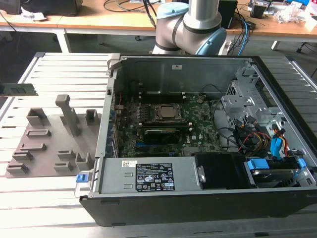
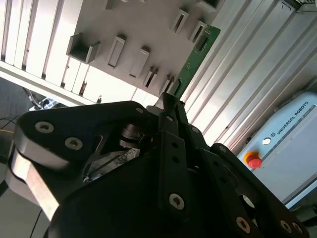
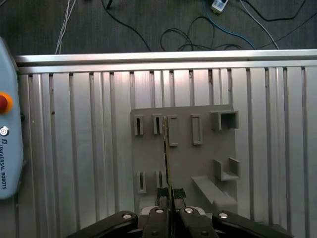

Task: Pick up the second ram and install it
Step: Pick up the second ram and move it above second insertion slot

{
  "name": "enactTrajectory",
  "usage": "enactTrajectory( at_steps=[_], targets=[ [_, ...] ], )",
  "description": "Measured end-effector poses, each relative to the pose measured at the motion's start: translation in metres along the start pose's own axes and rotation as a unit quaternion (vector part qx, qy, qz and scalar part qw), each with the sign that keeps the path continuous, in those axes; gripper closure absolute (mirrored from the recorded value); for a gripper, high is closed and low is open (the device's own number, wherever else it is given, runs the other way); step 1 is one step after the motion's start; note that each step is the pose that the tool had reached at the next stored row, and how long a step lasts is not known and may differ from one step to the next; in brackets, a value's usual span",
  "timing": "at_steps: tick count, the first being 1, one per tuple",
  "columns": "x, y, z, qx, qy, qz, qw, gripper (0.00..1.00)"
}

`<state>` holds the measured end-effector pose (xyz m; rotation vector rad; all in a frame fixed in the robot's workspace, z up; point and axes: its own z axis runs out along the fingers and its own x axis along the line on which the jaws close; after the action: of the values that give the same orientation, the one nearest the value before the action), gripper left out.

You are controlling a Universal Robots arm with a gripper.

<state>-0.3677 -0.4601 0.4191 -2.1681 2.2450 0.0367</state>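
Pincer (image 3: 170, 193) tight on second ram (image 2: 194, 57)

An open black computer case (image 1: 198, 206) lies on a slatted metal table (image 1: 64, 69); inside it a green motherboard (image 1: 200, 116) carries a CPU socket (image 1: 165, 112), with a wide black card (image 1: 161, 134) just beside the socket; a silver power supply (image 1: 148, 176) with a black label sits along the near wall; coloured wires (image 1: 247, 136) run near blue clips (image 1: 258, 163); at the exterior view's left a grey fixture plate (image 1: 47, 151) bears slotted holders and a tall post (image 1: 69, 114); a wooden desk (image 1: 99, 22) stands behind; in the first wrist view, cables (image 3: 195, 21) trail over a dark floor (image 3: 124, 29)
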Motion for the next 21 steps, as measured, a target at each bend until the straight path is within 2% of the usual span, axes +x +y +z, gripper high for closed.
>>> enactTrajectory(
  at_steps=[4,6,9,10,15,21],
  targets=[
    [-0.0002,0.0,-0.0067,0.0,-0.0001,0.0,1.0,0.86],
    [-0.0003,0.0,-0.0071,-0.0001,-0.0022,0.0,1.0,0.86],
    [-0.0002,0.0,-0.0071,-0.0001,-0.0028,0.0,1.0,0.86],
    [-0.0003,-0.0023,-0.0072,-0.0002,-0.0028,0.0,1.0,0.86],
    [-0.0013,-0.031,-0.0072,-0.0005,-0.0026,0.0,1.0,0.86],
    [-0.002,-0.0505,-0.0072,-0.0011,-0.0026,0.0,1.0,0.86]
  ],
)
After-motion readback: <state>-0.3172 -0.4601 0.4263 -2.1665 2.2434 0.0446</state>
